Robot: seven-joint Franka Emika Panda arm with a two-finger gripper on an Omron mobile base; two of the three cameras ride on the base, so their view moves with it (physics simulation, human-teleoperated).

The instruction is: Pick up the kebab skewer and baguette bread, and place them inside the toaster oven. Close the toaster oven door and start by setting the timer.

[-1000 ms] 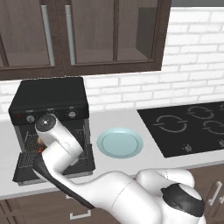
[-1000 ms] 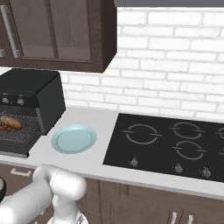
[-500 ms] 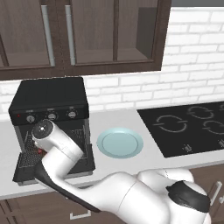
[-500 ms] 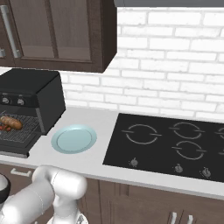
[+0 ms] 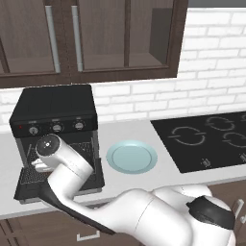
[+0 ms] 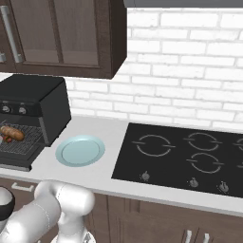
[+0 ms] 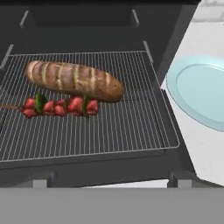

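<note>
Toaster oven (image 5: pixel 53 108) on pale counter (image 6: pixel 102 178) beside brick wall (image 6: pixel 190 61)

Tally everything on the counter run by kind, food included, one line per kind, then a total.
Toaster oven: 1
Baguette bread, on the oven's wire rack: 1
Kebab skewer, on the rack beside the bread: 1
Pale blue plate: 1
Black cooktop: 1
Total: 5

Kitchen counter (image 6: pixel 95 175), non-task items
Pale blue plate (image 5: pixel 131 157) lying flat on the white counter, left of the black cooktop (image 6: pixel 182 159); dark wood cabinets (image 5: pixel 91 38) above, white brick wall (image 6: pixel 190 61) behind.
</note>
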